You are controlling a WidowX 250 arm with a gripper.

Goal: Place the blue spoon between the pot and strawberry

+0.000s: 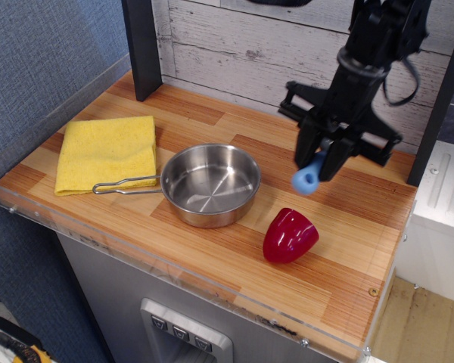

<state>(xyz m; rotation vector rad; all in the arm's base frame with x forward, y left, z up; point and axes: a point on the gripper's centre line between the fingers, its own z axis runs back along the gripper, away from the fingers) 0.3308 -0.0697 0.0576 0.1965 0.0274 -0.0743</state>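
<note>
At the right of the frame, above the bench (pixel 212 249), my tool (pixel 323 156) was clamped on the blue spoon (pixel 309 177), whose blue handle end hung down below the jaws. I judged the pick-up done and the placing left. The spoon was in the air, above and right of the gap between the pot (pixel 209 184) and the strawberry (pixel 289 235). That gap lay bare, so lowering and letting go remained.
</note>
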